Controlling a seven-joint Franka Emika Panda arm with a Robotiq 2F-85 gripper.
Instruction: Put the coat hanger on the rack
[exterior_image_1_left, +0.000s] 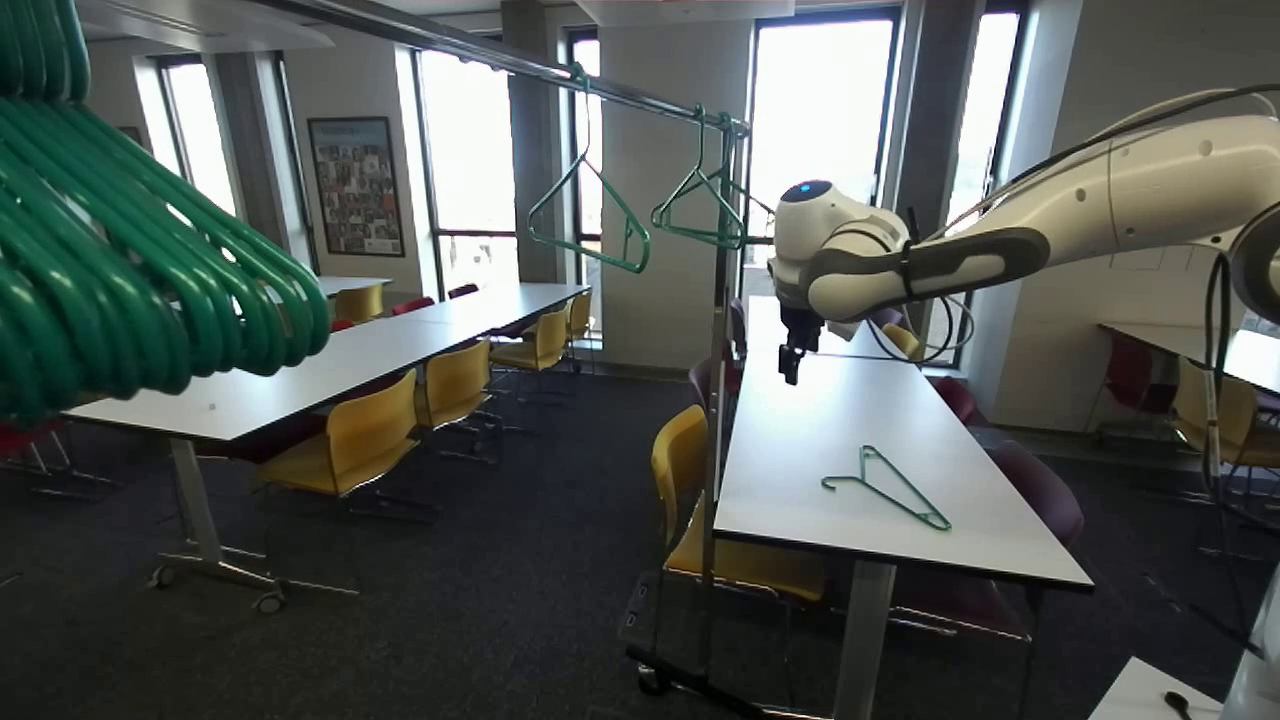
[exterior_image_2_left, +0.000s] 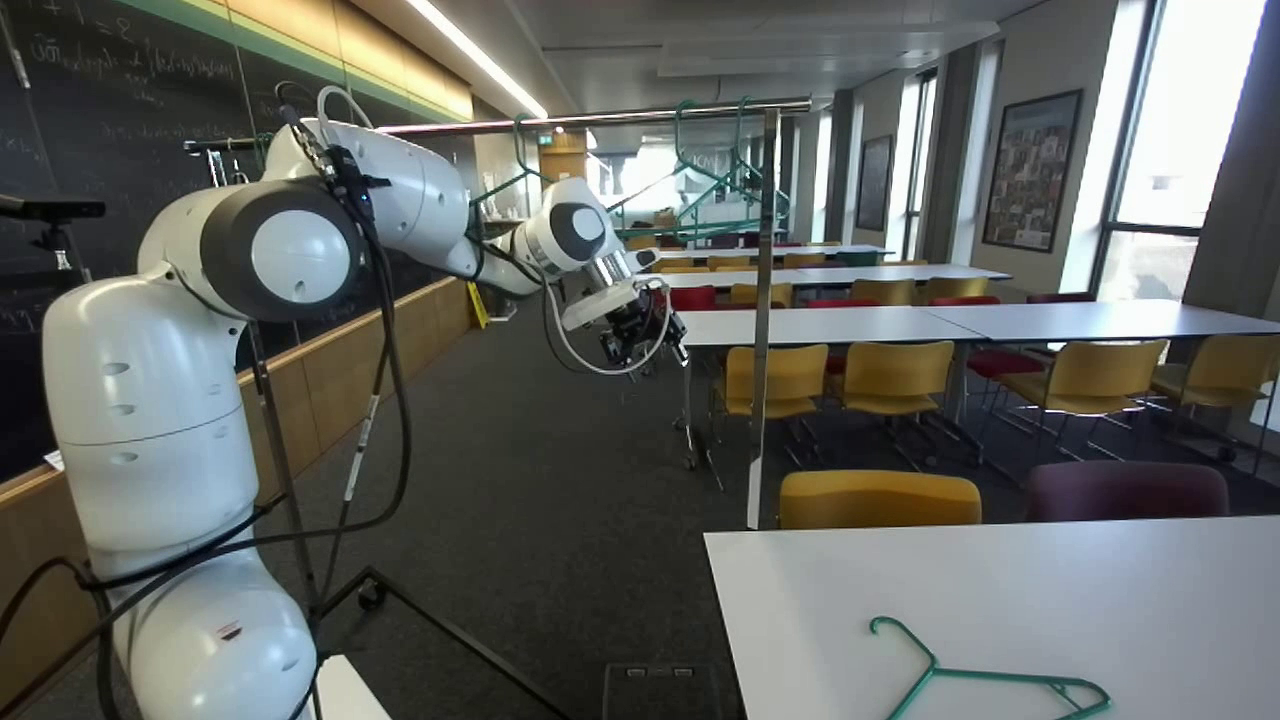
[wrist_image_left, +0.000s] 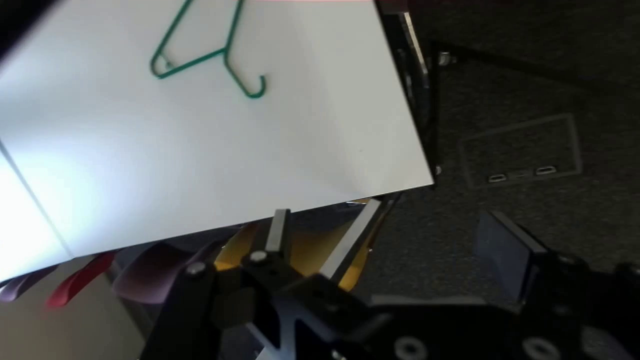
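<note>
The coat hanger, thin and green, lies flat on the white table. It shows in both exterior views (exterior_image_1_left: 895, 504) (exterior_image_2_left: 1005, 676) and in the wrist view (wrist_image_left: 192, 64), where its far end is cut off. The rack is a metal rail with a long top bar (exterior_image_1_left: 480, 52) and an upright post, also in an exterior view (exterior_image_2_left: 764, 350). My gripper (exterior_image_1_left: 790, 365) is out past the table's near end, below the top bar and apart from the coat hanger. In the wrist view the gripper (wrist_image_left: 395, 225) has its fingers wide apart with nothing held.
The white table (exterior_image_1_left: 800, 440) has yellow and purple chairs along its sides. Other green hangers (exterior_image_1_left: 640, 215) hang on the top bar near the post. A dense bunch of green hangers (exterior_image_1_left: 150, 250) hangs close to the camera. A yellow chair (exterior_image_1_left: 685, 455) stands by the post.
</note>
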